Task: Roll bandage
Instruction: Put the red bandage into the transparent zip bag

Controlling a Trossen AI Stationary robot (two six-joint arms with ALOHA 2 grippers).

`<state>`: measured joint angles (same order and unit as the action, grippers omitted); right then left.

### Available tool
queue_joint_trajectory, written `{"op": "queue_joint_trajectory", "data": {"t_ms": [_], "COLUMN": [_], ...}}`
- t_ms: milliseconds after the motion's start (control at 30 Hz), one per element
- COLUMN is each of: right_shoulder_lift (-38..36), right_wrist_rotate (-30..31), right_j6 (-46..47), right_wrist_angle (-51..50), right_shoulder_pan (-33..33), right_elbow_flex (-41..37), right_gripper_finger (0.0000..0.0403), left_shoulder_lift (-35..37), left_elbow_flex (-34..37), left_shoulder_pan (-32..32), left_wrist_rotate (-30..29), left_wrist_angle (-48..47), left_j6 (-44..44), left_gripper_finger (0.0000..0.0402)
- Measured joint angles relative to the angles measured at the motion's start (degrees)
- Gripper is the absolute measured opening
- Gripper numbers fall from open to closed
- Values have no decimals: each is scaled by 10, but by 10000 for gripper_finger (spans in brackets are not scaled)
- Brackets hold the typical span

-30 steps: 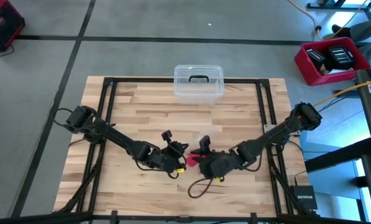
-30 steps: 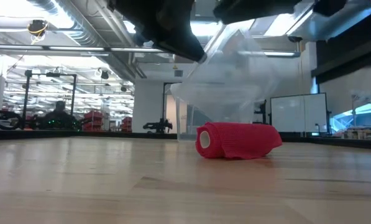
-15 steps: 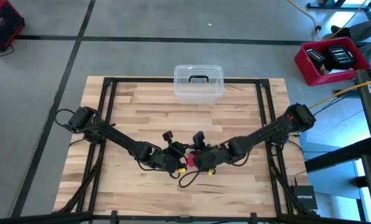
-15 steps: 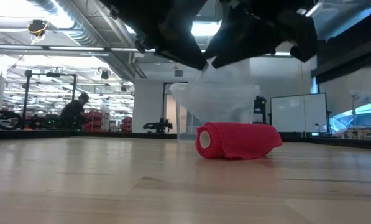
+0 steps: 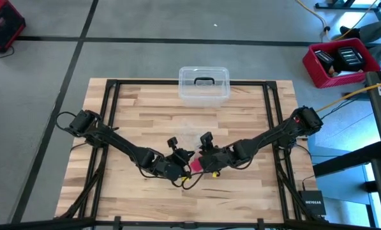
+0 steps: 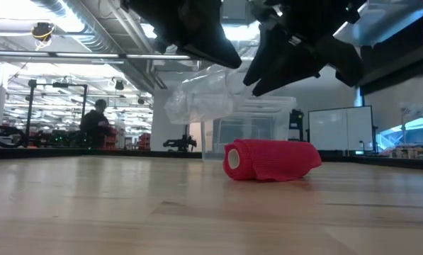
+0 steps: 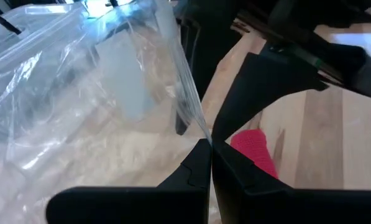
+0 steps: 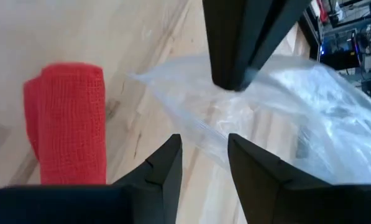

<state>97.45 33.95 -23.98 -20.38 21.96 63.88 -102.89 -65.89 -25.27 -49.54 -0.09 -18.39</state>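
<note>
Wrapper hand-off above a rolled bandage

The left gripper (image 7: pixel 210 146) is pinching the clear wrapper (image 7: pixel 79 93) with its fingers pressed together, while the right gripper (image 8: pixel 204 165) is hanging part-spread at the wrapper's edge — holding nothing that shows. The bandage (image 6: pixel 270 160) is lying rolled on the table (image 6: pixel 91 212), just under both. Next, I judge, the wrapper needs clearing away — the only readable writing is "NETGEAR" on a device.

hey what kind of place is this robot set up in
Probably an industrial lab or workshop: exposed ceiling ducts, equipment racks with a person behind the wooden table, and a concrete floor.
</note>
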Motion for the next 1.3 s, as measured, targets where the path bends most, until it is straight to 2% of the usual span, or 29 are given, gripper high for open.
{"op": "queue_joint_trajectory", "data": {"t_ms": [133,267,400,700,933,1067,1233,1300], "right_shoulder_lift": [0,0,4,66,87,87,93,105], "right_wrist_rotate": [-4,-61,-43,-51,-59,-62,-65,-65], "right_j6": [36,129,189,230,277,285,307,312], "right_wrist_angle": [36,123,129,208,255,291,350,378], "right_shoulder_pan": [1,1,-8,-13,-16,-19,-18,-19], "right_elbow_flex": [0,0,0,-67,-78,-79,-79,-79], "right_gripper_finger": [133,133,133,133,133,133,133,133], "left_shoulder_lift": [-1,-5,-6,-8,-8,-7,-7,-8], "left_elbow_flex": [0,0,0,0,0,0,0,0], "left_shoulder_pan": [-4,-7,-12,-33,-48,-51,-64,-72], "left_wrist_rotate": [0,0,-5,4,3,-3,-7,-21], "left_wrist_angle": [-8,-8,-10,-6,-16,-51,-182,-208], "left_j6": [-18,-26,-33,-60,-103,-159,-324,-374], "left_gripper_finger": [1,1,1,1,1,1,1,1]}}
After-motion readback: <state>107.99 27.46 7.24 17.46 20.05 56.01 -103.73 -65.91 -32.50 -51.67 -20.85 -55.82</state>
